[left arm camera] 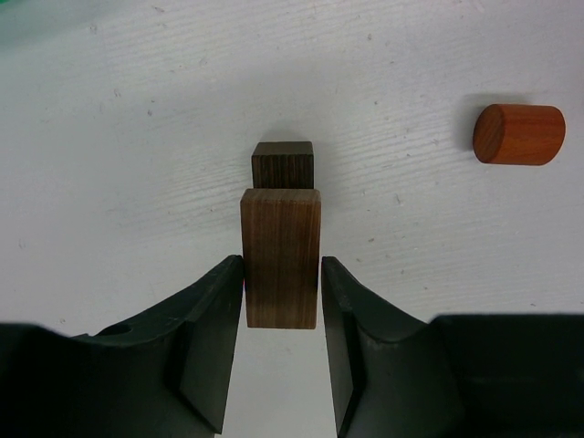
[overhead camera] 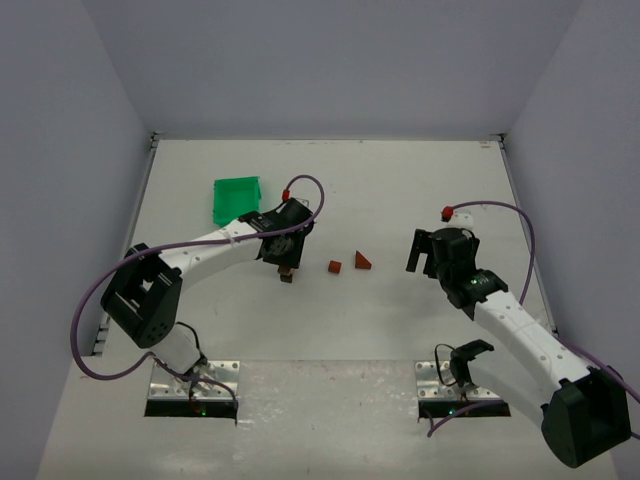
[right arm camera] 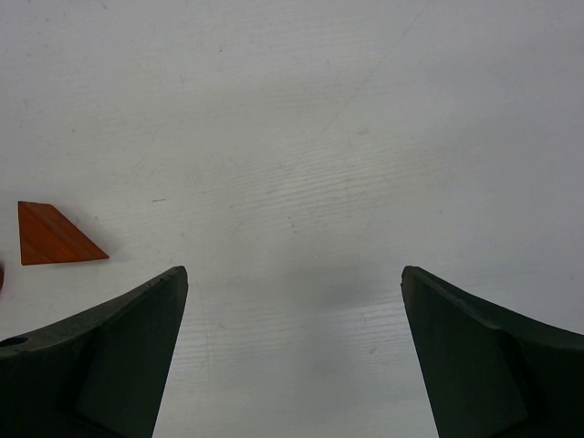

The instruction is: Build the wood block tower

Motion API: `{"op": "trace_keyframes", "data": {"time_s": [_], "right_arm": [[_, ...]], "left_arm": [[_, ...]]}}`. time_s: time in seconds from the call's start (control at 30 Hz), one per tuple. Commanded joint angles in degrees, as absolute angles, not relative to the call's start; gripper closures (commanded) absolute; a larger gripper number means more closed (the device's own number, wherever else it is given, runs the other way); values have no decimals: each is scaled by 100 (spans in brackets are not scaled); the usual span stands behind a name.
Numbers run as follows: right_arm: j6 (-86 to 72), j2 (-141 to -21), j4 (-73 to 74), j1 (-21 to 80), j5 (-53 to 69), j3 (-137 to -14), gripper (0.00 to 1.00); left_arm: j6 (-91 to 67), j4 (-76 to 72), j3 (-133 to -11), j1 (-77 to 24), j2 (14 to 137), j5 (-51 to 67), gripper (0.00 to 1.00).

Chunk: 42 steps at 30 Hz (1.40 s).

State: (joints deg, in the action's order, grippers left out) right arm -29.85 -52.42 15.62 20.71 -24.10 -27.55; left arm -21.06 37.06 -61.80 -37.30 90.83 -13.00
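Note:
A tan-brown wooden bar [left arm camera: 281, 237] lies flat on a darker cube [left arm camera: 283, 167], forming a small stack [overhead camera: 287, 274] left of the table's centre. My left gripper [left arm camera: 282, 265] straddles the bar. Its left finger lies against the bar, and a thin gap shows on the right side. A reddish-brown cylinder [left arm camera: 518, 134] lies on its side just right of the stack [overhead camera: 335, 267]. Beyond it rests a reddish triangular wedge [overhead camera: 362, 260] [right arm camera: 53, 234]. My right gripper [overhead camera: 428, 255] [right arm camera: 293, 271] hovers wide open over bare table, right of the wedge, holding nothing.
A green plastic bin [overhead camera: 237, 198] sits behind the left arm, towards the back left. White walls enclose the table on the left, right and far sides. Both arm bases stand at the near edge.

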Motion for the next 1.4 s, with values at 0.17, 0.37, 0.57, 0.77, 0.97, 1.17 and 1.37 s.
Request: {"op": "trace_keyframes", "data": {"time_s": [0.17,0.37,0.57,0.77,0.97,1.17,1.37], "right_arm": [[-2940,-5190,1503,2048,-2602,-2923,1],[-2936,-5194,1512,2048,-2602,-2927,1],[-2957,-5198,1503,2042,-2572,-2936,1],[-2944,-5265,1503,2042,-2447,-2967,1],[-2936,-5202,1503,2048,-2480,-2938,1],[-2944,-5124,1503,2047,-2506,-2901,1],[-2944,-5145,1503,2039,-2522,-2912,1]], "left_arm": [[-2127,3630,-6354,-3652,8996,-1489,59],[-2171,3586,-6479,-3647,8747,-1512,31],[-2071,3454,-6772,-3662,8300,-1178,3],[-2039,3244,-7177,-3967,8289,-950,0],[-2066,3273,-7688,-4877,8943,-1267,0],[-2686,3477,-7916,-5068,9689,-1649,0],[-2841,3723,-8319,-5189,10486,-1860,8]]}}
